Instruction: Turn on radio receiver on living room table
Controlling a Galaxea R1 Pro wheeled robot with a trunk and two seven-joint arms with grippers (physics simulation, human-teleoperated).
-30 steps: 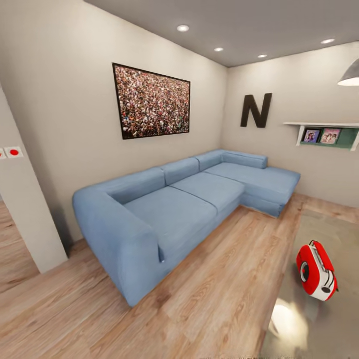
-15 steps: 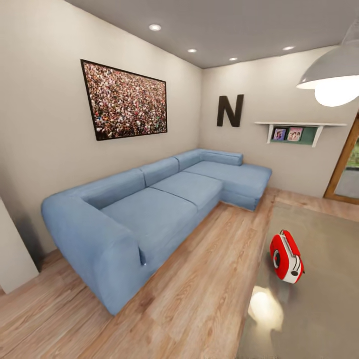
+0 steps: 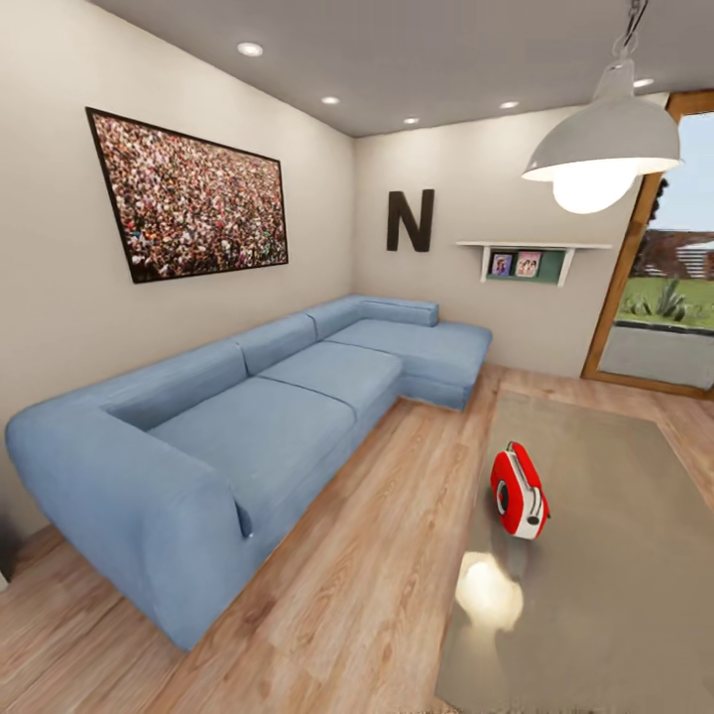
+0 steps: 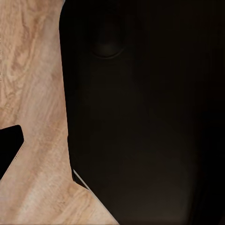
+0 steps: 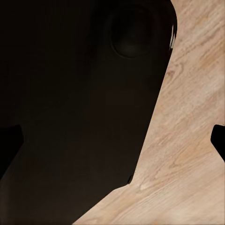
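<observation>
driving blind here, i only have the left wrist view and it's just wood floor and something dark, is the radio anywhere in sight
Observer: Yes. In the head view the radio receiver stands on the table, ahead and to the right.
Operator: what's by it on the table
Observer: A bright reflection on the top, nearer us than the radio. A pendant lamp hangs above.
Operator: and on the left
Observer: A blue sofa along the wall, with wood floor between it and the table.

The grey-beige table [image 3: 605, 595] on the plank floor [image 3: 347, 615] carries the upright red radio receiver [image 3: 518, 492].
</observation>
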